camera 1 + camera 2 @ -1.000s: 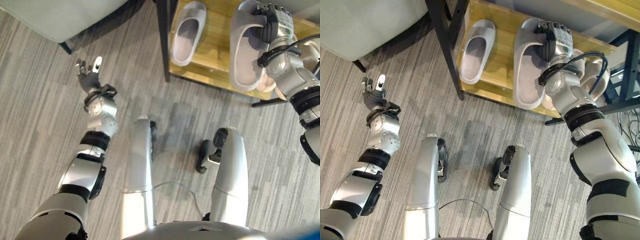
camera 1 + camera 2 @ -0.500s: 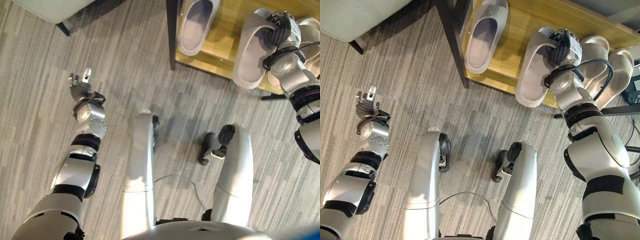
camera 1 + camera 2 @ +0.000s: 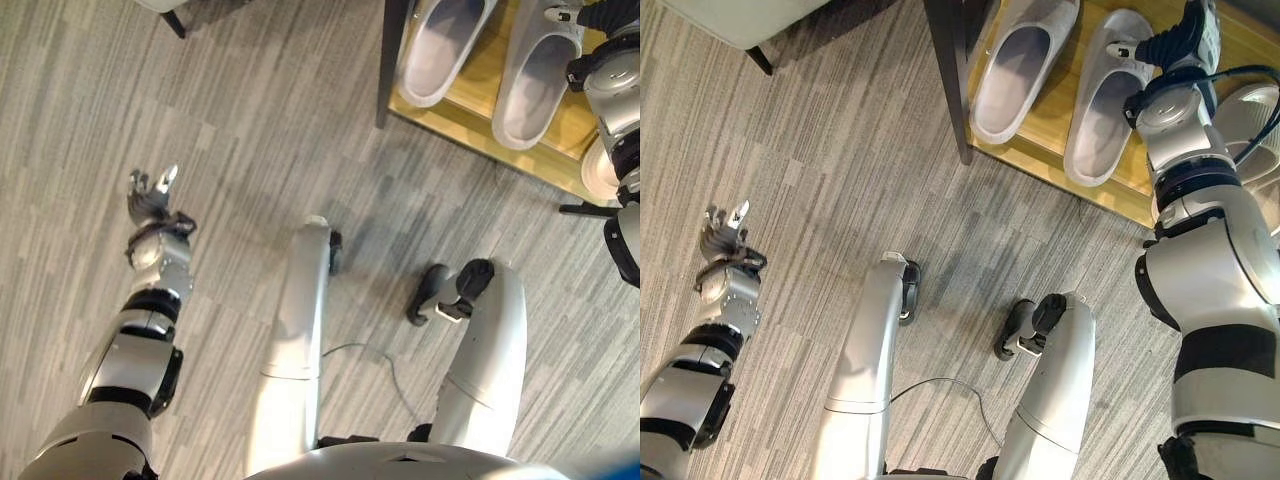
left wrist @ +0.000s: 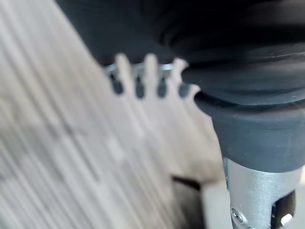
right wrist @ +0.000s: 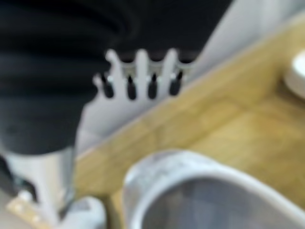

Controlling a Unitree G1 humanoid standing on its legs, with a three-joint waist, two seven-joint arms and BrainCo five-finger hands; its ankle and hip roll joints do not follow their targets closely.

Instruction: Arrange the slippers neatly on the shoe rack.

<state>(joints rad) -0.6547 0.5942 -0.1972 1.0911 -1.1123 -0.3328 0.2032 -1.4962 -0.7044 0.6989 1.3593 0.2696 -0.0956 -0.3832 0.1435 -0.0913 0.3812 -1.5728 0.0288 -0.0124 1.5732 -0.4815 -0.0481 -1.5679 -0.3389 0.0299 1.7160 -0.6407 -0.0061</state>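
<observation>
Listing, left to right:
Chair: pale seat with a dark leg (image 3: 758, 58), at the far left over the floor.
Floor: grey striped carpet (image 3: 840, 180), under everything.
Left hand: hand (image 3: 720, 232) out over bare carpet, well apart from the rack; fingers loosely spread and relaxed, holding nothing. Its wrist view shows straight dark-tipped fingers (image 4: 138, 86) with carpet and, farther off, the chair's dark leg and pale edge past them.
Rack post: dark upright (image 3: 952, 70), at the rack's left edge, just beside the first slipper.
Shelf: yellow wooden board (image 3: 1050, 150) of the rack, low to the floor, bearing the slippers.
Slipper one: grey slipper (image 3: 1015, 75) lying on the shelf, sole down, opening up, heel toward the shelf's front edge.
Slipper two: grey slipper (image 3: 1105, 105) on the shelf just beside the first, lying roughly parallel to it, sole down, its heel reaching the front edge.
Right hand: hand (image 3: 1180, 35) over the toe end of slipper two, at the back of the shelf. The head views do not settle whether it touches the slipper. Its wrist view shows fingers (image 5: 143, 78) straight and apart, nothing between them, with a slipper's rim below on the wood.
Further pair: pale slippers (image 3: 1252, 115) on the shelf's right end, partly hidden behind the right arm; how they lie cannot be told.
</observation>
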